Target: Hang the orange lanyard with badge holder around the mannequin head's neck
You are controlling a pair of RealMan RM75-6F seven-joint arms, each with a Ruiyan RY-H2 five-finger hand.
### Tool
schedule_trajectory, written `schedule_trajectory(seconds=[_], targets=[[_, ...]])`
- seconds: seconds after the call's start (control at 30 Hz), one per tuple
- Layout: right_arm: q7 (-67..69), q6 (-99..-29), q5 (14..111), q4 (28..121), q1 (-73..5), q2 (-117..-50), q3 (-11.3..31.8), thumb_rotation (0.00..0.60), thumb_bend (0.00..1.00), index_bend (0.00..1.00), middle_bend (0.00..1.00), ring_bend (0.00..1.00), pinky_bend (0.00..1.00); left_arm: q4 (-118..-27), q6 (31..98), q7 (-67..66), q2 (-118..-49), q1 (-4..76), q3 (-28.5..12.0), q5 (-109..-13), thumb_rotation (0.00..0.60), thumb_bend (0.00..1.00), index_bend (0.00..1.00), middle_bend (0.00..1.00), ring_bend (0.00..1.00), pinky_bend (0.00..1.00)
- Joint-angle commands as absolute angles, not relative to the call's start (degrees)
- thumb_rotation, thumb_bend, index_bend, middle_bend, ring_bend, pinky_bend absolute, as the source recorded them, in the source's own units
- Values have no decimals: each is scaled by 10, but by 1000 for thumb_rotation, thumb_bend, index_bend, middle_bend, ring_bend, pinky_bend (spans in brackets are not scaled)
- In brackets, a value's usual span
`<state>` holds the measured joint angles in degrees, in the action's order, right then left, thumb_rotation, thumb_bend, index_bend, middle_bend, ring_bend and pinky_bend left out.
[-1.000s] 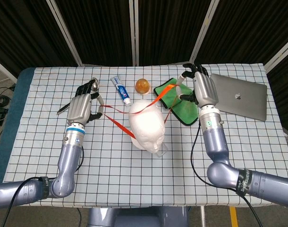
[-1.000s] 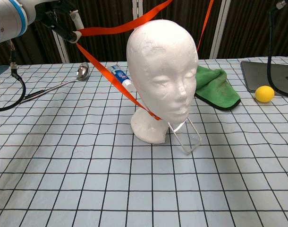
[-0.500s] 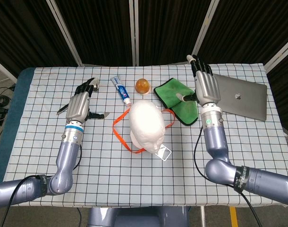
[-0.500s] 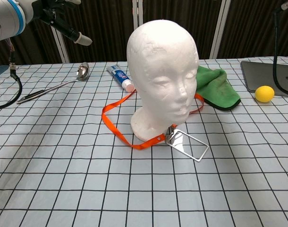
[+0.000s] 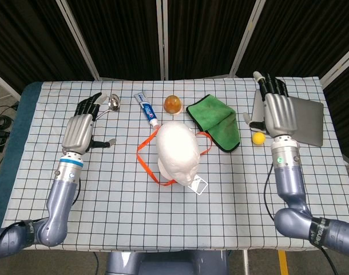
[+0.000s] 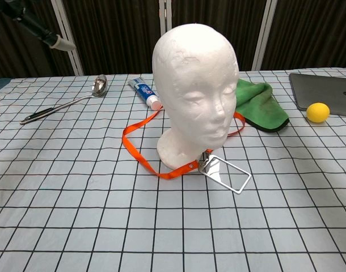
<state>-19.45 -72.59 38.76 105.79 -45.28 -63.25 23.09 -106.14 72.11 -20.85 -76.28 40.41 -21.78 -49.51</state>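
Note:
The white mannequin head (image 5: 178, 151) (image 6: 194, 96) stands upright mid-table. The orange lanyard (image 5: 146, 163) (image 6: 140, 154) loops around its base and lies on the cloth. Its clear badge holder (image 5: 198, 185) (image 6: 227, 174) rests in front of the head. My left hand (image 5: 80, 126) hovers far to the left with fingers spread and empty; only a fingertip (image 6: 53, 41) shows in the chest view. My right hand (image 5: 277, 112) hangs to the right over the laptop's edge, fingers extended, holding nothing.
A ladle (image 5: 108, 105) (image 6: 65, 104), toothpaste tube (image 5: 147, 110) (image 6: 146, 93) and orange ball (image 5: 173, 104) lie behind the head. A green cloth (image 5: 215, 118) (image 6: 260, 103) sits to its right, then a yellow ball (image 5: 258, 138) (image 6: 317, 112) and grey laptop (image 5: 306, 121) (image 6: 326, 93).
Both hands let go of the lanyard, which dropped around the head's base onto the table. Since then the left hand has drawn further left and the right hand further right.

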Motion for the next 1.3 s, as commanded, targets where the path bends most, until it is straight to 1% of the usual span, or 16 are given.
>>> schedule_trajectory(seconds=[0.03,0.1,0.17,0.2,0.3,0.4,0.43,0.57,0.7,0.77,0.87,1.07,1.13,1.2,1.3], targets=[[-136,-717,459,1079,-385,-585,178,600,527,215,0,0,0,-1080,734,-177,-719,356,-167,-561,600,0,0,0,0,0],[-114,-712,495,1079,-358,-571,153,600,606,217,0,0,0,-1087,741,-171,-704,339,-148,-584,600,0,0,0,0,0],[-93,-707,533,1075,-333,-559,128,600,649,216,0,0,0,-1093,751,-169,-690,322,-130,-607,600,0,0,0,0,0],[-79,-705,561,1069,-316,-553,108,600,665,215,0,0,0,-1098,760,-167,-682,309,-117,-622,600,0,0,0,0,0],[-49,-700,615,1057,-283,-545,70,600,678,206,12,0,0,-1105,780,-157,-668,282,-92,-654,600,0,0,0,0,0],[-18,-689,672,1044,-256,-539,31,600,684,202,85,0,0,-1108,801,-146,-658,254,-65,-684,600,0,0,0,0,0],[-11,-688,690,1038,-249,-539,20,600,690,204,95,0,0,-1108,807,-140,-656,245,-58,-691,600,0,0,0,0,0],[4,-681,772,1015,-228,-549,-25,600,723,216,103,0,0,-1108,833,-115,-651,207,-30,-714,600,0,0,0,0,0],[15,-673,841,1003,-220,-566,-56,600,743,222,113,0,0,-1107,850,-112,-644,182,-8,-737,600,0,0,0,0,0],[16,-668,863,1001,-221,-574,-64,600,755,223,122,0,0,-1109,854,-106,-641,174,-3,-745,600,0,0,0,0,0],[18,-653,900,994,-232,-595,-71,600,818,213,127,0,8,-1111,863,-95,-636,162,5,-758,600,0,0,0,0,0],[23,-591,932,989,-277,-651,-60,600,905,201,116,0,29,-1103,866,-91,-631,149,8,-771,600,0,0,0,0,0],[16,-576,933,992,-287,-666,-54,600,938,183,101,0,30,-1100,862,-89,-633,149,5,-769,600,0,0,0,0,0],[9,-559,927,995,-298,-681,-47,600,972,146,77,0,30,-1097,858,-87,-633,149,2,-766,600,0,0,0,0,0],[10,-531,915,1000,-316,-699,-37,600,999,88,67,0,32,-1094,853,-89,-634,148,0,-766,600,0,0,0,0,0]])
